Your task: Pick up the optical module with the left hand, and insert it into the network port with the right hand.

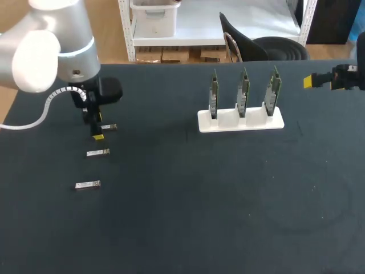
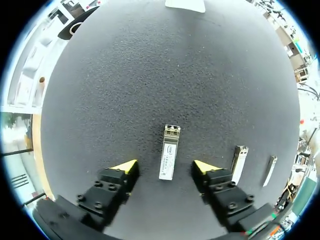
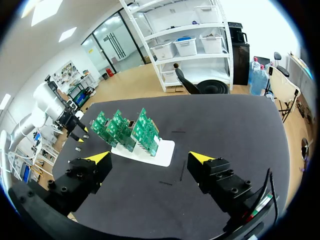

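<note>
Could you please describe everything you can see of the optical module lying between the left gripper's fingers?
The optical module is a slim, silvery, metal-looking bar with a white label on top. It lies flat on the dark table, lengthwise between the open fingers of the left gripper, with a gap to each finger. Only the table touches it.

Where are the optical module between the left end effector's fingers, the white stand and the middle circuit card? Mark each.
optical module (image 2: 168,159): left wrist view, middle of its label.
white stand (image 1: 255,123): head view, its front face.
middle circuit card (image 1: 243,94): head view, the board's middle.
</note>
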Controlling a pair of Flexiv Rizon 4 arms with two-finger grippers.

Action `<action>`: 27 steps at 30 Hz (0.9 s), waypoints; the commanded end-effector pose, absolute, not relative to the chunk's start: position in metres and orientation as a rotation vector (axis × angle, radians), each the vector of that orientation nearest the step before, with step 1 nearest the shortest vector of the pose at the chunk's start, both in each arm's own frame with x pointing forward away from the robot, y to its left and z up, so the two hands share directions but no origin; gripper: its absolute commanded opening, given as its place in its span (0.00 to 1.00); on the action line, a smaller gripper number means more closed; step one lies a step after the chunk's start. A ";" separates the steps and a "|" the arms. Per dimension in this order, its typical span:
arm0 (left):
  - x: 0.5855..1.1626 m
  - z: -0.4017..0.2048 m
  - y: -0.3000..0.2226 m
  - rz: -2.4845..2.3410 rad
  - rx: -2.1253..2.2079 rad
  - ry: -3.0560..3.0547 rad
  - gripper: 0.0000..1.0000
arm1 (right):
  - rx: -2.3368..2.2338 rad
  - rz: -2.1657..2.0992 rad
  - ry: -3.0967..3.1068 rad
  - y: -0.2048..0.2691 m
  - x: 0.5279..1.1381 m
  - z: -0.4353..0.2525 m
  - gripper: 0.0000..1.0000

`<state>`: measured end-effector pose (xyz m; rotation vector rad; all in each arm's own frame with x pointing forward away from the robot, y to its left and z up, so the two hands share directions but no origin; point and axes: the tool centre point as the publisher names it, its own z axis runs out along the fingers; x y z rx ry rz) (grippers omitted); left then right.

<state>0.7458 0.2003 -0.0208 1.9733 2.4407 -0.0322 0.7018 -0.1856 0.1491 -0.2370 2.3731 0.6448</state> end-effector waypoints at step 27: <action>0.788 0.087 0.191 -0.552 0.931 2.349 0.00 | -0.231 0.634 2.375 -0.185 0.700 0.150 1.00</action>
